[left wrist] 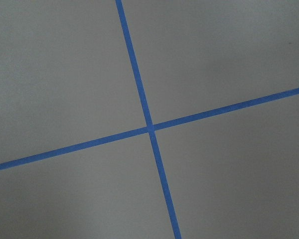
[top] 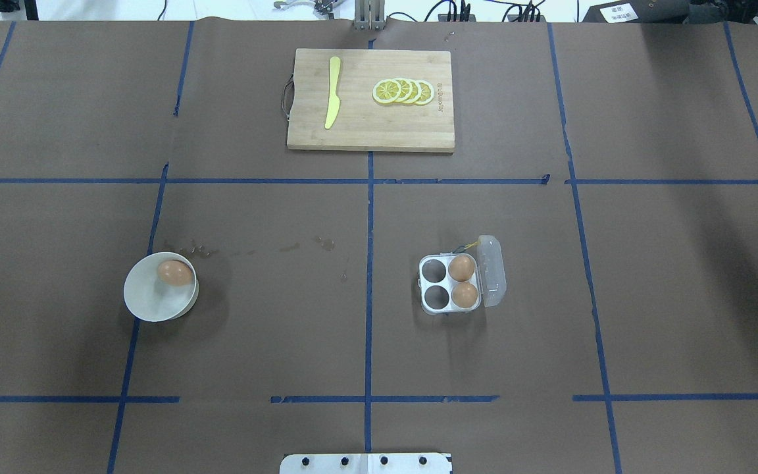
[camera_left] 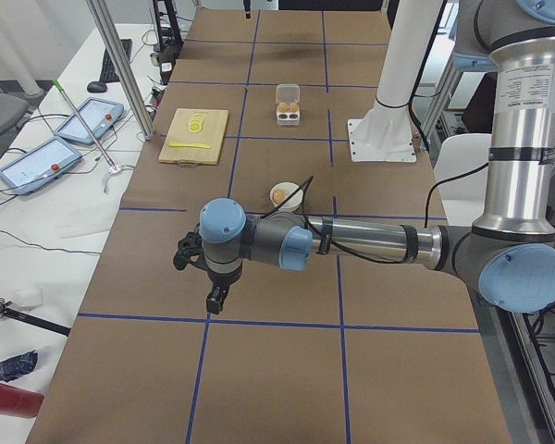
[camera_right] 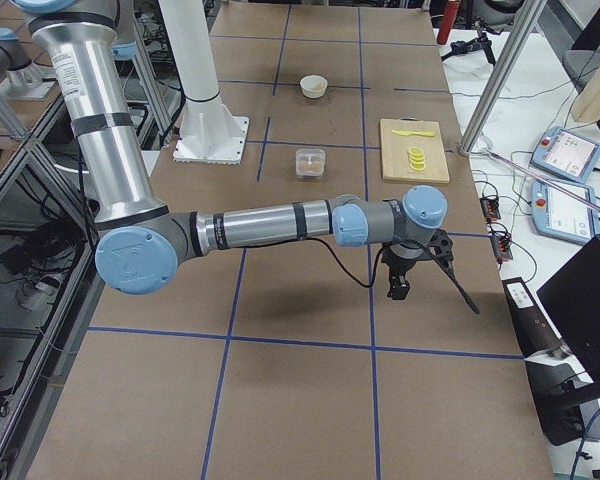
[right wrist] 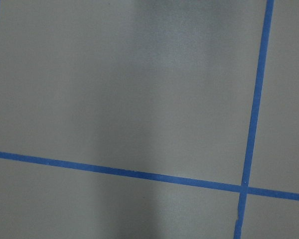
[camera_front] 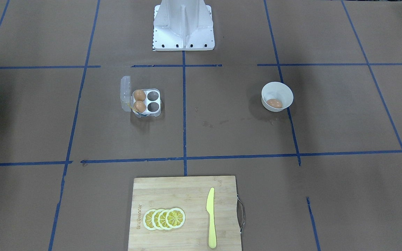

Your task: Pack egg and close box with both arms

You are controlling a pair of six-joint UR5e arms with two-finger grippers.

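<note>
The clear box (top: 448, 284) stands open right of the table's centre, its lid (top: 491, 271) flipped outward. Two eggs (top: 461, 268) (top: 464, 294) fill the cells next to the lid, and the other two cells are empty. A third egg (top: 175, 272) lies in the white bowl (top: 149, 309) on the left. The front view shows the box (camera_front: 147, 101) and the egg (camera_front: 274, 103) in the bowl (camera_front: 277, 85). My left gripper (camera_left: 196, 282) and right gripper (camera_right: 390, 275) hang over bare table far from both, seen only in the side views. I cannot tell whether they are open or shut.
A wooden cutting board (top: 366, 125) with lemon slices (top: 404, 91) and a yellow knife (top: 333, 101) lies at the far middle. The white robot base (camera_front: 183, 26) stands at the near middle. Both wrist views show only brown paper and blue tape lines.
</note>
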